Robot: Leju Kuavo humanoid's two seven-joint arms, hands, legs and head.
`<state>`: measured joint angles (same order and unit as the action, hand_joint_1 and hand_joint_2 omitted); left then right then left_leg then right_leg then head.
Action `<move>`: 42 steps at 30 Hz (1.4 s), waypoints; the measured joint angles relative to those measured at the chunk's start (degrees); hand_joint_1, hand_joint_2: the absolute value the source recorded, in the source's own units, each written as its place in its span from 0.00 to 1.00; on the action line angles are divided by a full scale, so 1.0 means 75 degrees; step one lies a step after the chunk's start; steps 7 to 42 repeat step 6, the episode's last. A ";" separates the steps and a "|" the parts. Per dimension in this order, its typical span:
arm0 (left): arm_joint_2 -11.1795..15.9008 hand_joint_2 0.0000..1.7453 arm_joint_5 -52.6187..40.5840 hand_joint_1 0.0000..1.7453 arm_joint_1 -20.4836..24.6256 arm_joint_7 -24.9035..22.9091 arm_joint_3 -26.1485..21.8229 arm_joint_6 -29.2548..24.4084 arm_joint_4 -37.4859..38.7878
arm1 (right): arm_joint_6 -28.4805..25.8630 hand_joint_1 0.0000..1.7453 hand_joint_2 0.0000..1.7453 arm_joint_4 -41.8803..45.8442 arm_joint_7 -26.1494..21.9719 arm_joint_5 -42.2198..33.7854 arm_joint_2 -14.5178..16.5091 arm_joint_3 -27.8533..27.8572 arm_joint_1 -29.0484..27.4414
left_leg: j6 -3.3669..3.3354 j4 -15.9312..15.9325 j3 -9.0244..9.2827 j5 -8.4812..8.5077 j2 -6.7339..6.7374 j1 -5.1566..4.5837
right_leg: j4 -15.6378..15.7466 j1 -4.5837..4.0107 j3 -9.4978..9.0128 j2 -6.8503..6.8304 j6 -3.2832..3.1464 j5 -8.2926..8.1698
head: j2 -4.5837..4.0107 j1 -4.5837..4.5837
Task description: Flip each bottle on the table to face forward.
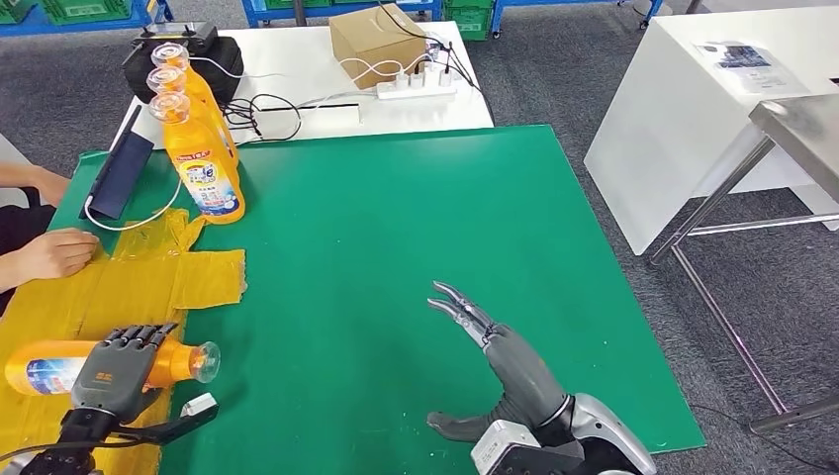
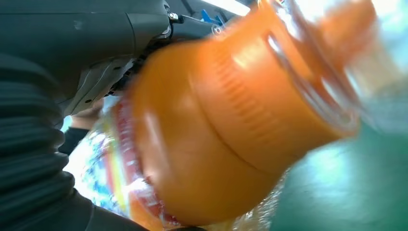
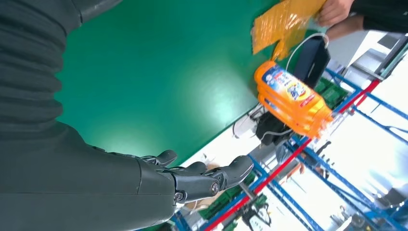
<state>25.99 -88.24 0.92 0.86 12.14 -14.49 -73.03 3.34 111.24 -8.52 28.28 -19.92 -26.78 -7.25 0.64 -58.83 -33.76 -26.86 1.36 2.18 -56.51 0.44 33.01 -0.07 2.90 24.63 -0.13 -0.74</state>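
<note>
Left hand [image 1: 117,368] grips a lying bottle [image 1: 49,366] at the near-left table [image 1: 396,247] corner.
Right hand [image 1: 495,346] hovers empty, fingers spread, near right; three bottles [image 1: 203,163] stand far left, beside a person's hand [image 1: 54,252].

1. Tabletop [image 1: 416,228]: green mat, smooth, slight sheen.
2. Lying bottle [image 1: 59,364]: glossy orange plastic, clear cap, printed label.
3. Three standing bottles [image 1: 203,163]: same glossy orange plastic.
4. Yellow sheet [image 1: 148,282]: shiny, crinkled film.
5. Left robot hand [image 1: 119,371], right robot hand [image 1: 490,346]: matt grey plastic.
6. Cardboard box [image 1: 374,42]: matt brown.
</note>
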 joint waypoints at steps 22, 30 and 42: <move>-0.0461 0.00 0.0461 0.00 -0.0245 0.0473 -0.0289 -0.0204 -0.0482 | -0.0173 0.00 1.00 0.0001 -0.0088 0.0295 0.0069 0.0149 -0.0170 | 0.0000 -0.0001 -0.0002 0.0000 0.0002 -0.0003 | 0.0000 0.0002 0.0004 0.0003 0.0000 -0.0001 | 0.0000 0.0000; -0.0461 0.00 0.0461 0.00 -0.0245 0.0473 -0.0289 -0.0204 -0.0482 | -0.0173 0.00 1.00 0.0001 -0.0088 0.0295 0.0069 0.0149 -0.0170 | 0.0000 -0.0001 -0.0002 0.0000 0.0002 -0.0003 | 0.0000 0.0002 0.0004 0.0003 0.0000 -0.0001 | 0.0000 0.0000; -0.0461 0.00 0.0461 0.00 -0.0245 0.0473 -0.0289 -0.0204 -0.0482 | -0.0173 0.00 1.00 0.0001 -0.0088 0.0295 0.0069 0.0149 -0.0170 | 0.0000 -0.0001 -0.0002 0.0000 0.0002 -0.0003 | 0.0000 0.0002 0.0004 0.0003 0.0000 -0.0001 | 0.0000 0.0000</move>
